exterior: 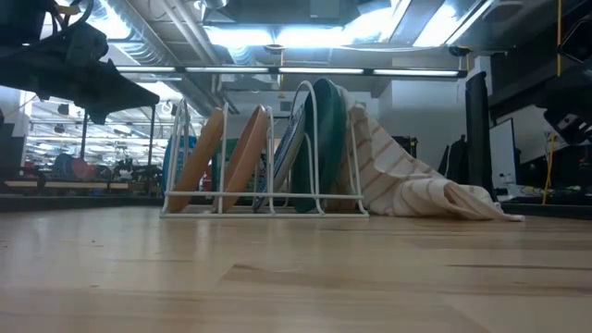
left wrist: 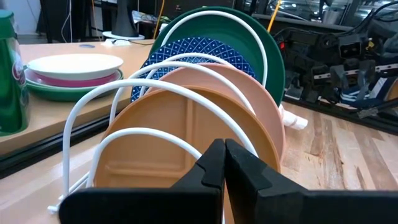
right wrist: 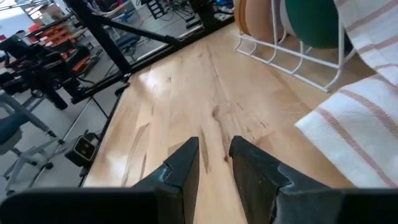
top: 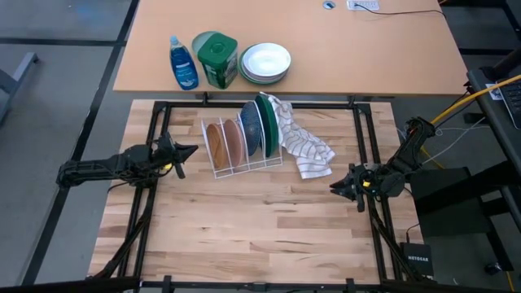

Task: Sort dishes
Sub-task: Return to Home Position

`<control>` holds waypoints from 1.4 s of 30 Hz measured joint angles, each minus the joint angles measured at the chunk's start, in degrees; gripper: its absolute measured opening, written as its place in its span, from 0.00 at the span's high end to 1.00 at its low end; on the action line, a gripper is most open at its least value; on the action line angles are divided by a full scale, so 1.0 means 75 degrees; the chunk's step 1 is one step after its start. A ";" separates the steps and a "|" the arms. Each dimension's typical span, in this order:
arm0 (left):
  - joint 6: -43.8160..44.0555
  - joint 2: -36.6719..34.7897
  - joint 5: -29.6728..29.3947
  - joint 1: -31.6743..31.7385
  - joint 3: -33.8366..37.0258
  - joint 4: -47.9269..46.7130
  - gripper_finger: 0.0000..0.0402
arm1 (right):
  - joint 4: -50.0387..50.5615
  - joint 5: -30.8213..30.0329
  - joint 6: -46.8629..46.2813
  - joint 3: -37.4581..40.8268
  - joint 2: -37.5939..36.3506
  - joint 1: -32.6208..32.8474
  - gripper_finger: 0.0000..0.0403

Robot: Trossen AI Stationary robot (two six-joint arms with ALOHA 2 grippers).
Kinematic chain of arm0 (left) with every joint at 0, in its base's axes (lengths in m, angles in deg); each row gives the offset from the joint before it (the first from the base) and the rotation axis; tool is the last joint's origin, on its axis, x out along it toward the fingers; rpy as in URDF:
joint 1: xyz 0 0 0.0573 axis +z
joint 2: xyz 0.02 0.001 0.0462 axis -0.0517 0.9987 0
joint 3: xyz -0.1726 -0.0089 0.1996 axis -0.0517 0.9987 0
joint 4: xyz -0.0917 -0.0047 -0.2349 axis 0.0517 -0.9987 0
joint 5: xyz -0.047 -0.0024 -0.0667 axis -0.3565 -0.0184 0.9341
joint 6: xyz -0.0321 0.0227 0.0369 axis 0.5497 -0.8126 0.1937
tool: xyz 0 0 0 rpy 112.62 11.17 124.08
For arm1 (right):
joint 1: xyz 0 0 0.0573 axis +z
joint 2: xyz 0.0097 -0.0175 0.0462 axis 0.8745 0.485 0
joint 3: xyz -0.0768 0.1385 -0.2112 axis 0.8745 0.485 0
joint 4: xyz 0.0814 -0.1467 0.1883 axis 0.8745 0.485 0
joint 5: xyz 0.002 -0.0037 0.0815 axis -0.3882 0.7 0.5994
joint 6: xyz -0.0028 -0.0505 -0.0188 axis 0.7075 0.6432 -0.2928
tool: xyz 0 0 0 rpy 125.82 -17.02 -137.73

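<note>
Four dishes stand on edge in a white wire rack [top: 244, 168] near the bench's back edge, about mid-width.
- Order from the left end: tan plate [left wrist: 155, 143], pinkish-brown plate [left wrist: 252, 93], blue patterned dish [left wrist: 186, 50], dark green plate [left wrist: 264, 46], which is the largest.
- Striped towel [top: 308, 146] leans on the green plate and trails toward the right edge.
- Left gripper [top: 192, 150] hangs just left of the rack, fingers pressed together, empty.
- Right gripper [top: 333, 186] is near the right edge, beside the towel's end, fingers slightly parted, holding nothing.
- Second table behind the back edge: blue soap bottle [top: 183, 63], green canister [top: 216, 59], stack of dishes, white on top. Labels not readable.
- Black box [top: 419, 259] off the front right corner reads NETGEAR.
</note>
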 joint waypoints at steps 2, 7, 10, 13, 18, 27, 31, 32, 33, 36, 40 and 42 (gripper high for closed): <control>0.0001 0.0000 -0.0003 0.0000 0.0000 0.0000 1.00 | 0.0001 0.0055 0.0000 0.0000 -0.0001 0.0000 0.75; 0.0001 0.0000 -0.0003 0.0000 0.0000 0.0000 1.00 | 0.0004 0.0058 0.0000 0.0000 0.0001 0.0000 0.75; 0.0001 0.0000 -0.0003 0.0000 0.0000 -0.0003 1.00 | 0.0007 0.0061 0.0000 0.0000 0.0000 0.0000 0.75; 0.0001 0.0000 -0.0003 0.0000 0.0003 -0.0003 1.00 | 0.0007 0.0061 0.0000 0.0000 -0.0001 0.0000 0.75; 0.0001 0.0000 -0.0003 0.0000 0.0003 -0.0003 1.00 | 0.0013 0.0061 0.0002 -0.0003 0.0000 0.0000 0.75; 0.0000 0.0000 -0.0003 -0.0001 0.0003 -0.0006 1.00 | -0.0007 0.0067 0.0003 -0.0003 0.0000 0.0000 0.75; -0.0002 0.0000 -0.0003 0.0000 0.0006 -0.0006 1.00 | -0.0133 0.0140 0.0003 -0.0003 0.0002 0.0000 0.75; -0.0001 0.0000 -0.0003 -0.0001 0.0006 -0.0006 1.00 | -0.0147 0.0137 0.0003 -0.0003 0.0002 0.0000 0.75; 0.0001 0.0000 -0.0003 -0.0002 0.0006 -0.0006 1.00 | -0.0156 0.0134 0.0003 -0.0003 0.0002 0.0000 0.75; 0.0001 0.0000 -0.0003 0.0000 0.0006 -0.0006 1.00 | -0.0172 0.0124 0.0003 -0.0003 0.0002 0.0000 0.75; -0.0002 0.0000 -0.0003 0.0000 0.0006 -0.0006 1.00 | -0.0208 0.0114 0.0003 -0.0006 0.0002 0.0000 0.75; -0.0002 0.0000 -0.0003 0.0000 0.0006 -0.0008 1.00 | -0.0218 0.0111 0.0003 -0.0009 0.0000 0.0000 0.75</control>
